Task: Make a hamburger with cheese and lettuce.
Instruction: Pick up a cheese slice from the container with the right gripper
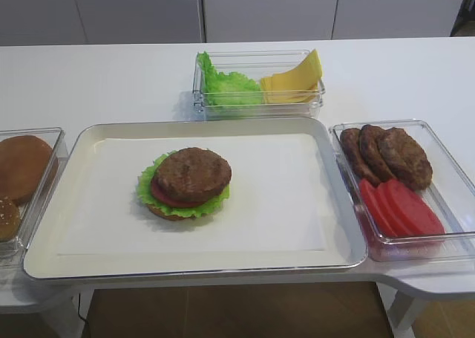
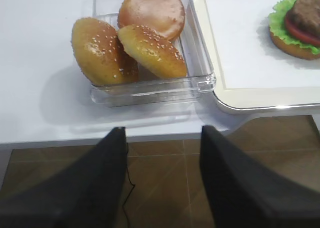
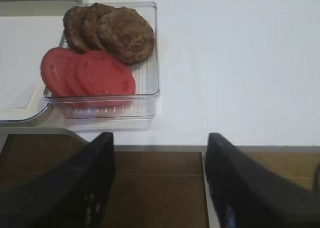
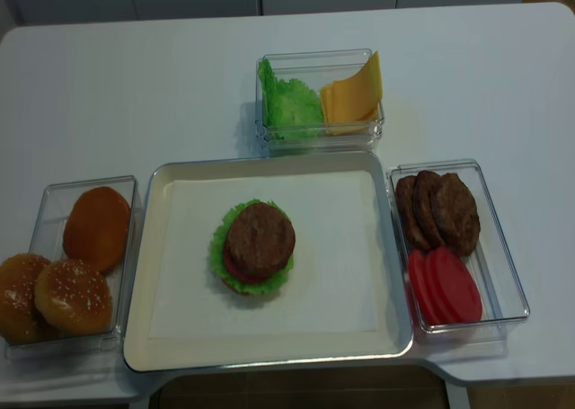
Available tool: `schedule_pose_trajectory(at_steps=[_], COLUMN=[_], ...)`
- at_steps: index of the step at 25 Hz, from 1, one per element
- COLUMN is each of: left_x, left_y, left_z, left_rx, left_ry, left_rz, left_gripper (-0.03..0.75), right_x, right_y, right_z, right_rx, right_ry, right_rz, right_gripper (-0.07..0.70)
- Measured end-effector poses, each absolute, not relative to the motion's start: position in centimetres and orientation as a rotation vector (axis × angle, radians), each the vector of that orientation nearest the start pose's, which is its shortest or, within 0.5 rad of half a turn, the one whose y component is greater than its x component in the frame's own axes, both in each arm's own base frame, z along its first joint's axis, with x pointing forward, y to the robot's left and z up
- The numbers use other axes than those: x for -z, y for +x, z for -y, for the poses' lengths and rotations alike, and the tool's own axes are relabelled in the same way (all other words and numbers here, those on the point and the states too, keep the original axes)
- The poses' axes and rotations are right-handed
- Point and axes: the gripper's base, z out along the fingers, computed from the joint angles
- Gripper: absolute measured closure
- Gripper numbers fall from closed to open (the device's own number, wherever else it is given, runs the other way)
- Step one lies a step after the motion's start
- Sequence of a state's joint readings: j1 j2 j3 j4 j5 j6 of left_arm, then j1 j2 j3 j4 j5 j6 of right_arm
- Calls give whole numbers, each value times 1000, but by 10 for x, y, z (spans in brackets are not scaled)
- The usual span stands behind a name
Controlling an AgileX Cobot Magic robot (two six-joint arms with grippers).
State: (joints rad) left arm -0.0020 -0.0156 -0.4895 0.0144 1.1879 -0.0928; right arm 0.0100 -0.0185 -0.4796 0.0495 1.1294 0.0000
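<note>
White table (image 4: 135, 85), hamburger (image 4: 257, 245) on tray (image 4: 269, 351), cheese (image 4: 350, 94) in bin.

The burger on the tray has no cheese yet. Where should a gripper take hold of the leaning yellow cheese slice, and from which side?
Probably the raised upper corner of the thin square yellow cheese slice, coming from above. It leans up against the clear plastic container's right wall and pokes over the rim, so both faces are free there.

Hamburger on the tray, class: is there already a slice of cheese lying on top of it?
No. The hamburger is topped by its bare patty, and the cheese sits in the clear box behind the tray.
</note>
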Motion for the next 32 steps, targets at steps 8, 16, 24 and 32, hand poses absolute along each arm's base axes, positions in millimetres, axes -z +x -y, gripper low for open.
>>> schedule_pose_trajectory(at_steps=[8,16,24,32], left_x=[-264,-264,-264,-264], left_y=[-12,-12,-12,-12], left_z=[-1,-1,-1,-1], left_rx=[37,37,37,37], left_ry=[-100,-100,-100,-100], left_rz=[-2164,-2164,-2164,-2164], left_gripper=[358,358,358,358], right_x=[-266,-266,-266,-266], right_y=[-8,-8,-8,-8], right_z=[-4,-4,-4,-4], right_rx=[-66,-66,-66,-66], right_ry=[-15,-15,-15,-15], right_rz=[-2114,-2114,-2114,-2114], right_gripper=[196,196,196,196])
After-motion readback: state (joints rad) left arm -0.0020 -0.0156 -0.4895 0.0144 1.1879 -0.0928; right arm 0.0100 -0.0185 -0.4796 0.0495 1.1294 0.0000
